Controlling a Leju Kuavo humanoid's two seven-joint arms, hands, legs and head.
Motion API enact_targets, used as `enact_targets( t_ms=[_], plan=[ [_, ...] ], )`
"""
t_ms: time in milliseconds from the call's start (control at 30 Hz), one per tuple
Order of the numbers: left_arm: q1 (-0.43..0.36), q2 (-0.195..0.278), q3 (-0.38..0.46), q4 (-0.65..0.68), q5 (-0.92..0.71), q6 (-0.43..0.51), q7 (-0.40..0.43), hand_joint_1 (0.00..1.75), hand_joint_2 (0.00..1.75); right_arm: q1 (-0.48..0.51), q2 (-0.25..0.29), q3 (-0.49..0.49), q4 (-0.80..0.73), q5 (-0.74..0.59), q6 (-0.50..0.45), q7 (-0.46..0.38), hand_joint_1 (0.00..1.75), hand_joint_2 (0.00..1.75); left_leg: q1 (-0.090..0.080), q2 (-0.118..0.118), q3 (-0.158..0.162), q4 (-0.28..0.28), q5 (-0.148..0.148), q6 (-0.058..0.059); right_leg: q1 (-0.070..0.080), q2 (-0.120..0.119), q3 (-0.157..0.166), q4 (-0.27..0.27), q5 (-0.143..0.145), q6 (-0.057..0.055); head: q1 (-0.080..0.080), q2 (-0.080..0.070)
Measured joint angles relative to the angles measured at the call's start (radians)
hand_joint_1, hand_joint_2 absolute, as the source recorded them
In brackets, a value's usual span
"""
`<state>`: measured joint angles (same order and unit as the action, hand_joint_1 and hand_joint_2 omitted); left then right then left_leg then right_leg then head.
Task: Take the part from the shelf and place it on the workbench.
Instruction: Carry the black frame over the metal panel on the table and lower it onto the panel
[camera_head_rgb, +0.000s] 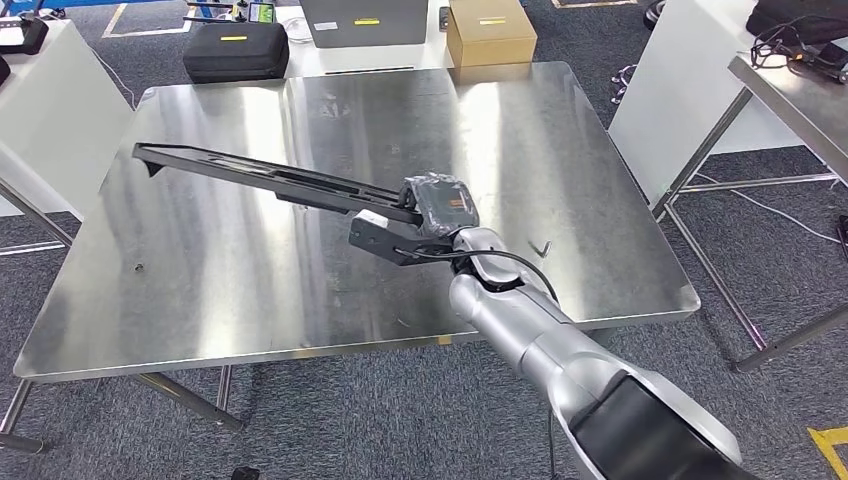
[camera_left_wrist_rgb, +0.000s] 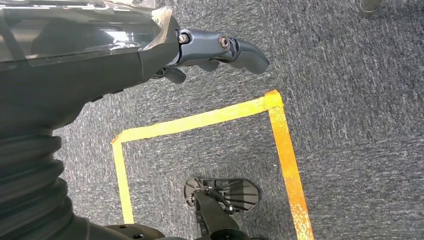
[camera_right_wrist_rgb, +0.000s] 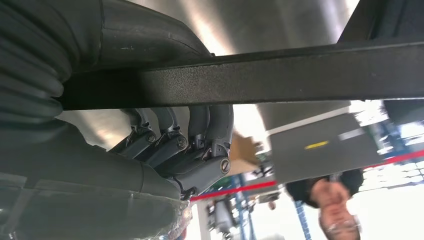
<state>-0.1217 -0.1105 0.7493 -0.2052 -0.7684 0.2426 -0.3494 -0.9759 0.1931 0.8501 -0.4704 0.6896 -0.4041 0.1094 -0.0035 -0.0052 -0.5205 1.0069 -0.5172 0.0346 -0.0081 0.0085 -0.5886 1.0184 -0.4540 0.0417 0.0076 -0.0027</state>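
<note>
Right hand (camera_head_rgb: 432, 215): fingers (camera_right_wrist_rgb: 200, 135) wrapped around long black metal bracket part (camera_head_rgb: 260, 175), near one end.
Part: held above shiny steel counter (camera_head_rgb: 560, 160), angled leftward.
Left hand (camera_left_wrist_rgb: 210, 50): holding nothing, fingers loosely curled, above grey carpet floor (camera_left_wrist_rgb: 350, 100).

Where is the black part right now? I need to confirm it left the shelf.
In the head view, the long black part is gripped by the right robot hand over the middle of the steel workbench.
</note>
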Motion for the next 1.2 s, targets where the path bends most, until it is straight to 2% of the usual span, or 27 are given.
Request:
enact_targets(
  t_ms=[200,467,600,767,900,1200],
  plan=[
    [0.003,0.000,-0.009,0.000,0.005,0.005,0.000,0.00,1.75,-0.007,-0.022,-0.023,0.042,0.034,-0.015,0.011,1.75,1.75,0.000,0.000,0.000,0.000,0.000,0.000,-0.001,0.000,0.000,0.000,0.000,0.000,0.000,0.000],
    [0.004,0.001,-0.013,0.000,0.007,0.016,-0.006,0.00,1.75,-0.005,-0.023,-0.026,0.071,0.099,-0.015,-0.008,1.75,1.75,0.000,0.000,-0.001,0.000,0.000,0.000,-0.001,0.000,-0.001,0.000,0.000,0.000,0.000,0.000],
    [0.005,0.002,-0.019,0.000,0.008,0.018,-0.013,0.00,1.75,0.003,-0.013,-0.023,0.077,0.139,-0.015,-0.047,0.00,0.00,0.000,0.000,-0.002,0.000,0.000,0.000,-0.001,0.000,-0.001,0.000,0.000,0.000,0.000,0.000],
    [0.005,0.005,-0.030,0.000,0.013,0.019,-0.014,0.00,1.75,0.011,0.008,-0.014,0.078,0.181,-0.017,-0.073,0.00,0.00,0.000,0.000,-0.002,0.000,0.000,0.000,-0.001,0.000,-0.001,-0.001,0.000,0.000,0.000,0.000],
    [0.008,0.008,-0.034,0.000,0.023,0.018,-0.014,0.00,0.00,0.012,0.020,-0.005,0.078,0.200,-0.016,-0.079,0.00,0.00,0.000,0.000,-0.002,0.000,0.000,0.000,-0.001,0.000,-0.001,-0.001,0.000,0.000,0.000,0.000],
    [0.022,0.011,-0.035,0.000,0.042,0.020,-0.022,0.00,0.00,0.012,0.045,0.005,0.078,0.215,-0.015,-0.096,0.00,0.00,0.000,0.000,-0.002,0.000,0.000,0.000,-0.001,0.000,-0.001,-0.002,0.000,0.000,0.000,0.000]
  ],
)
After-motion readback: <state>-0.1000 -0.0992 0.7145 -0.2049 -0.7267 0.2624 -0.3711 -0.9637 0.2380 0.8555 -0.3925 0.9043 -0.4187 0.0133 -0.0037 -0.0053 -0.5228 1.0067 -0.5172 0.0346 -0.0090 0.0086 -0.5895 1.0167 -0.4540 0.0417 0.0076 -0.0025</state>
